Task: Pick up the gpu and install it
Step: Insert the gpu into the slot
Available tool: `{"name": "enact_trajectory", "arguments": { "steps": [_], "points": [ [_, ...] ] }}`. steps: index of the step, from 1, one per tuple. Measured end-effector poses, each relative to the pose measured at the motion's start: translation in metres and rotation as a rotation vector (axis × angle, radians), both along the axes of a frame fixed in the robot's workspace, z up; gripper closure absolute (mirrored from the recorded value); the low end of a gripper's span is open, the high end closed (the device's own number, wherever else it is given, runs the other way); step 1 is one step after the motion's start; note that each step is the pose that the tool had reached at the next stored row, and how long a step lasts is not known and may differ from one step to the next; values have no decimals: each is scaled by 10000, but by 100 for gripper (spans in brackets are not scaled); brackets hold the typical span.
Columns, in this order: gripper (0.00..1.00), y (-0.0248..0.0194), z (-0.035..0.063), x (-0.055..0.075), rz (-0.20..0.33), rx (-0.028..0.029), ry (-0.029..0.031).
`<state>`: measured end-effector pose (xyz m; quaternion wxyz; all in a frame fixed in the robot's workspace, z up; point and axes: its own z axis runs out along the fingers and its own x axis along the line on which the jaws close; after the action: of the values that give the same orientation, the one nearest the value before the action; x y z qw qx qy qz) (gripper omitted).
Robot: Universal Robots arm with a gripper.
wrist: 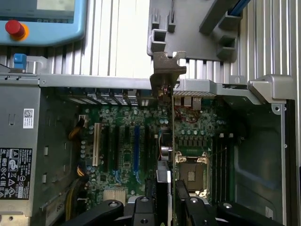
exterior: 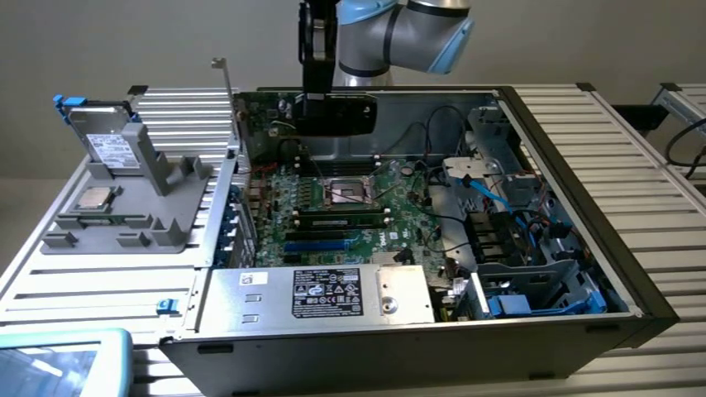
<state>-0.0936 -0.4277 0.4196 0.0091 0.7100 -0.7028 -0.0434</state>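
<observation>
- Carrying everything, the ribbed metal surface (exterior: 617, 141) bears an open computer case (exterior: 441, 351) and, on the exterior view's left, a grey holder (exterior: 165, 190).
- The case lies on its side with its motherboard (exterior: 414, 211) exposed. In the wrist view the row of long expansion slots (wrist: 136, 150) has no card seated in it, so the installing part of the job looks undone.
- The holder has a hard drive (exterior: 105, 141) propped upright in it and a small square processor chip (exterior: 94, 198) lying flat. The gpu is off the holder, so the pick-up part looks finished.
- The gpu (exterior: 336, 116) hangs in the air over the far part of the motherboard. It stands on edge with its black cover towards the exterior camera, clear of the board below.
- Its silver end bracket (wrist: 167, 70) sits above the case's rear wall. Seen from the wrist, the card's thin edge runs between the slots and the processor socket (wrist: 190, 172), and I judge it not yet lined up over a slot.
- The gripper (wrist: 170, 202) is closed on the gpu's upper edge, one finger on each face.
</observation>
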Motion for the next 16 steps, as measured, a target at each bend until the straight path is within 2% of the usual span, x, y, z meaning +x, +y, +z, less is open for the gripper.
{"name": "enact_trajectory", "arguments": {
  "steps": [2,5,6,12,13,16],
  "points": [
    [73,-33,-36,0,2,-1,0],
    [73,-137,-91,0,1,0,0],
    [73,-148,-111,0,-1,4,-1],
    [73,-150,-123,1,-1,0,1],
    [73,-162,-132,2,0,17,-1],
    [73,-252,-176,10,-1,143,1]
  ]
}}
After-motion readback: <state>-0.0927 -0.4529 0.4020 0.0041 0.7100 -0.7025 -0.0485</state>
